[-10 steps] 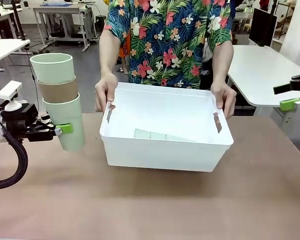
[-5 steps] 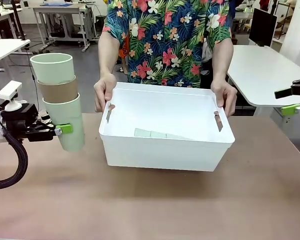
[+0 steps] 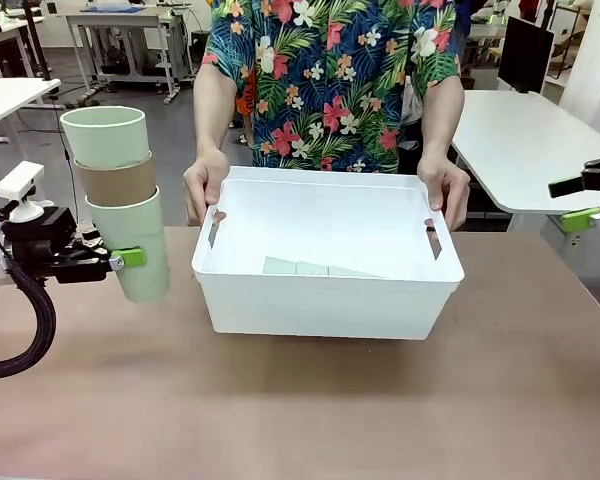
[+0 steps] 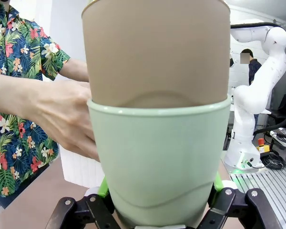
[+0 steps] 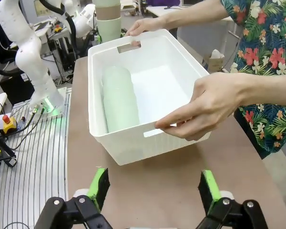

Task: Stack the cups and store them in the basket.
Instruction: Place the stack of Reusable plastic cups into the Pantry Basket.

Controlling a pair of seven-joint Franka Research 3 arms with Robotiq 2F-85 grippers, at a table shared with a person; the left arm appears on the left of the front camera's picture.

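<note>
The robot's left hand (image 3: 132,258) is closed on the lowest cup of an upright stack of three cups (image 3: 120,190), its green pads pinching the pale green wall low down. A brown cup (image 3: 117,183) is nested in that one and another pale green cup (image 3: 105,135) sits on top. The stack hangs above the tabletop (image 3: 300,420), just beside the left end of the white basket (image 3: 320,305) and apart from it. In the basket more pale green cups (image 5: 118,98) lie nested on their side along the near wall, probably three, though the joints are hard to count. A person at the far side grips the basket with one hand (image 3: 205,185) at each end slot. The robot's right hand (image 5: 155,188) is wide open and empty, well off to the right. The stacking looks done and the step in hand seems to be storing this second stack. The next move would call for carrying it rightward with its base above the rim, then lowering it into the free space behind the lying cups, keeping clear of the person's fingers and avoiding a tilt that lets the upper cups slide out.
</note>
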